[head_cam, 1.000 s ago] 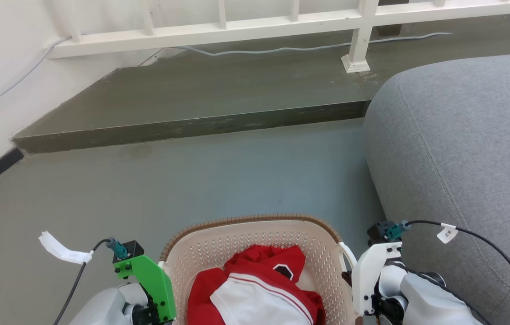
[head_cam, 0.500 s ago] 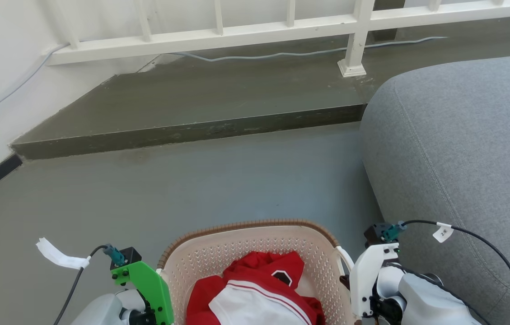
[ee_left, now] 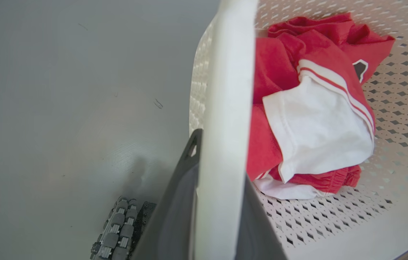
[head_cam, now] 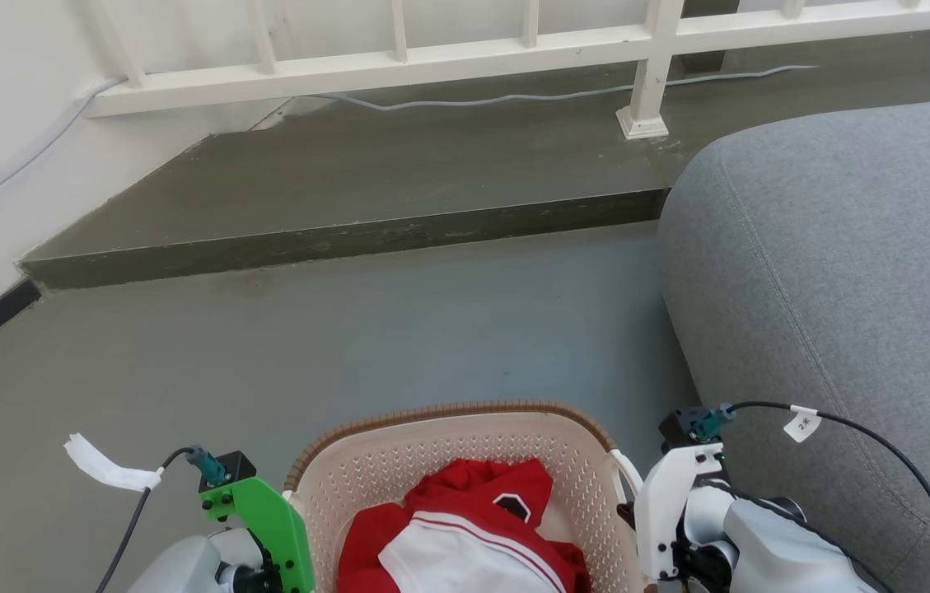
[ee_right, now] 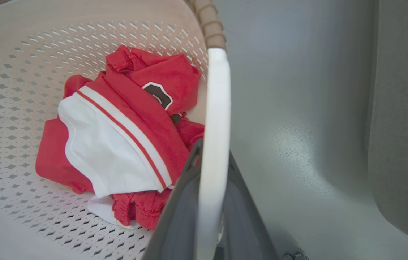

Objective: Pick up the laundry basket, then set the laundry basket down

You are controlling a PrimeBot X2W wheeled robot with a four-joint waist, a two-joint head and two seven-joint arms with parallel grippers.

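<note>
Head view: the laundry basket (head_cam: 465, 406) lies at the bottom edge, between the green bracket (head_cam: 267, 527) on the left wrist and the white bracket (head_cam: 670, 511) on the right. A red-and-white garment (head_cam: 465, 543) is bundled inside. Bare floor (head_cam: 349, 346) lies ahead and the grey sofa (head_cam: 843, 288) is just to the right. Compared with a second ago, the railing post (head_cam: 646, 91), the step (head_cam: 349, 235) and the basket have all slid by much the same amount — so the camera moved, not the things. Since half a second ago almost nothing differs. The basket has kept its place between the arms, so the hold looks settled and the set-down is not yet done.

Left wrist view: the left gripper (ee_left: 222, 162) is closed on the left handle (ee_left: 225, 90), with a dark finger pressed to each side. A grey roller (ee_left: 117, 231) shows on the floor below.

Right wrist view: the right gripper (ee_right: 214, 155) likewise clamps the right handle (ee_right: 216, 108). Whether the basket's base is clear of the floor cannot be told.
</note>
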